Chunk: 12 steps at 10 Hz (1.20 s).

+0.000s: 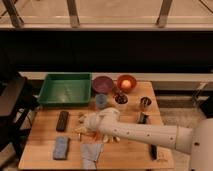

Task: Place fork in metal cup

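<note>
Sitting low at centre-left of bench [45, 134], gripper [86, 124] on white arm [145, 134] entering from lower right; cannot tell clenched or released. Fork not made out, spot under gripper hidden. Orange carrot [83, 134] just below gripper. Metal cup [145, 102] well apart, right side of bench. Blue cup [101, 100] above gripper. Green tray [65, 90] upper left.

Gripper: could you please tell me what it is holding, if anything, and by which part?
It cannot be told. The gripper is low over the wooden table, near its middle, hiding anything it might grip.
</note>
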### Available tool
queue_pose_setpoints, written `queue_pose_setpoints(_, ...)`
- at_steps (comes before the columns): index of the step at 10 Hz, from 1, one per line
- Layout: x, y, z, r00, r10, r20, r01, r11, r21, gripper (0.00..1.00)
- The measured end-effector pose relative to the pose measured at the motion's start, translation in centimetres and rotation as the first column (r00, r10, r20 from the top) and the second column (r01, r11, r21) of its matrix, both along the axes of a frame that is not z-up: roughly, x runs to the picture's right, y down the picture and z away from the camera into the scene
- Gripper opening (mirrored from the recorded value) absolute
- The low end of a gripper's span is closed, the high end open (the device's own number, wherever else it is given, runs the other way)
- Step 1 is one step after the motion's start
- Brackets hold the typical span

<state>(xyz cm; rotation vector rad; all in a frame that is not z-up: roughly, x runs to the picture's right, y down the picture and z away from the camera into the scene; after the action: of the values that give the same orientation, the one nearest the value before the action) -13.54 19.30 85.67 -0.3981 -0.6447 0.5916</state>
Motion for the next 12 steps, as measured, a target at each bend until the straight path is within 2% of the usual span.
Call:
queue_pose_setpoints(1,-0.1,0.0,0.0,1.0,-0.001,0.0,0.001,1.0,0.002,0.03)
queue_pose_setpoints(2,0.0,-0.1,0.0,1.0,-0.007,-0.003,0.007,0.9999,0.009,0.0)
queue_pose_setpoints(5,-0.5,0.1,-0.4,1.0,-0.024,0.0,0.024,0.9996,0.016,0.0)
queue_pose_setpoints(7,-0.9,-0.2,-1.2,0.999,-0.034,0.011,0.034,0.9988,0.035,0.0)
queue_pose_setpoints(8,-1.2,-0.4,-1.7,0.999,-0.042,0.02,0.041,0.998,0.048,0.05)
queue_pose_setpoints(12,-1.8,-1.1,-3.3,0.996,-0.068,0.057,0.064,0.9946,0.081,0.43)
